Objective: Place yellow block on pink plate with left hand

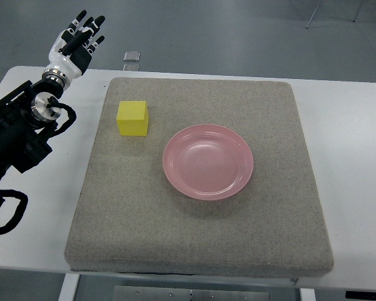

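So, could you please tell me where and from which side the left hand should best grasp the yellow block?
Probably from above, with the left hand pinching the yellow block across two opposite vertical faces. It sits flat on the grey mat, sides clear, apart from the pink plate.

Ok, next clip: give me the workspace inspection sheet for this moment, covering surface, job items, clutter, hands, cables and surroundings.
Surface: white table with a grey felt mat lying flat on it.
Job's things: yellow block sits on the mat's far left part, untouched; pink plate sits near the mat's middle, empty, apart from the block.
Clutter: a small grey object at the table's far edge, too small to identify.
Hands: left hand raised off the mat past the table's far-left corner, fingers spread, holding nothing; right hand not in view.
Cables: black cable loops along the left arm.
Surroundings: grey floor; a chair or stand leg at the top right.
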Available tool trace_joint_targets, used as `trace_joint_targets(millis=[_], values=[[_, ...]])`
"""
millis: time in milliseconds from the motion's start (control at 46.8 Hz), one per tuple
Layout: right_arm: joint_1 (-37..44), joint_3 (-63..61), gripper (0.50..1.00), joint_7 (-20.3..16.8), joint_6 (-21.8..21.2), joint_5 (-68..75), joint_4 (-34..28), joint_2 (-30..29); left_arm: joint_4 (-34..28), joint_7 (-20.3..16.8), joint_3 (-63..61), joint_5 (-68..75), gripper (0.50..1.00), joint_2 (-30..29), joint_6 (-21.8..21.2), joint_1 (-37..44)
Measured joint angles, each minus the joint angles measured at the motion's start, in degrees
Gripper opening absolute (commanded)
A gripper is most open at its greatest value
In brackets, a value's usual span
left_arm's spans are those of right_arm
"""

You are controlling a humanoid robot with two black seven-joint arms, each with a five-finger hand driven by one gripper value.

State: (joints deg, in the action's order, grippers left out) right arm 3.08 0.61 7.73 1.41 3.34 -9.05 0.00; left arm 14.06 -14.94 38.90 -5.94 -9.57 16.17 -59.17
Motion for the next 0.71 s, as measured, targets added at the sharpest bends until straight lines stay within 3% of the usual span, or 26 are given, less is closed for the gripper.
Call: trace_joint_targets(millis=[427, 556, 705], values=[[0.00, 0.01, 0.924, 0.00, 0.01, 0.00, 0.00, 0.00, 1.20, 0.18, -1.68, 0.98, 0.990, -0.02, 0.08, 0.00], [0.00, 0.00, 0.924, 0.00, 0.01, 0.00, 0.00, 0.00, 3.10, 0.44, -9.35, 1.73, 0.988, -1.05, 0.12, -0.02], [0.00, 0.00, 0.924, 0.00, 0.01, 0.00, 0.00, 0.00, 8.68, 0.65, -20.07, 2.50, 0.984, -6.18, -0.07, -1.56]])
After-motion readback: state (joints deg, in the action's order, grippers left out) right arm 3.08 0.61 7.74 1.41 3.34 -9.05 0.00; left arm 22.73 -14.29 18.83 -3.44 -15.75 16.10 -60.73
